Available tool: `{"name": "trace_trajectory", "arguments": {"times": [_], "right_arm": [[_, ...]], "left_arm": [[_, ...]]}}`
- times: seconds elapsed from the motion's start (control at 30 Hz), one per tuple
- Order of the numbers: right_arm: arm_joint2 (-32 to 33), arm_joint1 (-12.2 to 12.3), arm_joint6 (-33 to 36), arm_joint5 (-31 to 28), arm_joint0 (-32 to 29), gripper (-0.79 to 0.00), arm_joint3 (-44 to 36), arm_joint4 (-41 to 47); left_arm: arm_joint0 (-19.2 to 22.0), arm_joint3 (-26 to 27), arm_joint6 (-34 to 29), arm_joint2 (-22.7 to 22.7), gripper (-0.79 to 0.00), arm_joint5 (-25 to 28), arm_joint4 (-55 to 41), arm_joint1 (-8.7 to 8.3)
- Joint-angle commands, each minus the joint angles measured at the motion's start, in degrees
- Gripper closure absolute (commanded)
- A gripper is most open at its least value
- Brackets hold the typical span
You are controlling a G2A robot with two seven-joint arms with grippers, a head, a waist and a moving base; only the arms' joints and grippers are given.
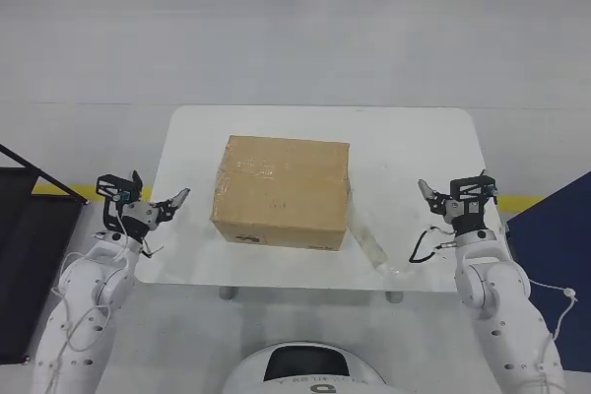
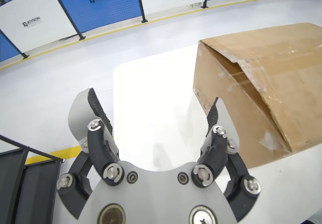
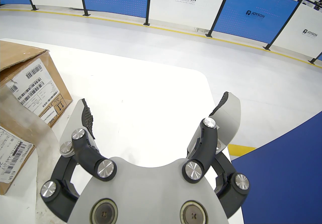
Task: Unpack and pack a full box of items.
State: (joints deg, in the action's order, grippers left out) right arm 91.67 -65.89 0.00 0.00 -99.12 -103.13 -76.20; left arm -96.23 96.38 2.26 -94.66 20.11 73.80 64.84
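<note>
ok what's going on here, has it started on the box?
Nothing is held yet. The cardboard box sits closed on the table. The left gripper and right gripper are open and empty, one each side of the box, clear of it. A loose clear strip trails from the box's near corner.

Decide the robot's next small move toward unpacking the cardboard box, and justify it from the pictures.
Probably ease the left gripper toward the end of the box facing it, where the top flap gapes slightly. Both it and the right gripper are open, hold nothing and sit apart from the box, whose top is not yet opened.
</note>
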Motion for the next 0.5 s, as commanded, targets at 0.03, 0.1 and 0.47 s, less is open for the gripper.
{"name": "trace_trajectory", "arguments": {"times": [0.03, 0.1, 0.47], "right_arm": [[0.0, 0.0, 0.0, 0.0, 0.0, -0.785, 0.0, 0.0], [0.0, 0.0, 0.0, 0.0, 0.0, -0.785, 0.0, 0.0], [0.0, 0.0, 0.0, 0.0, 0.0, -0.785, 0.0, 0.0]], "left_arm": [[1.6, -1.3, -0.2, 1.1, -0.785, 1.0, 2.0, -0.06], [3.3, -2.3, -1.2, 2.5, -0.785, 1.5, 2.2, 0.03], [9.2, -5.3, -4.0, 8.5, -0.785, 1.3, 3.1, 0.62]]}}
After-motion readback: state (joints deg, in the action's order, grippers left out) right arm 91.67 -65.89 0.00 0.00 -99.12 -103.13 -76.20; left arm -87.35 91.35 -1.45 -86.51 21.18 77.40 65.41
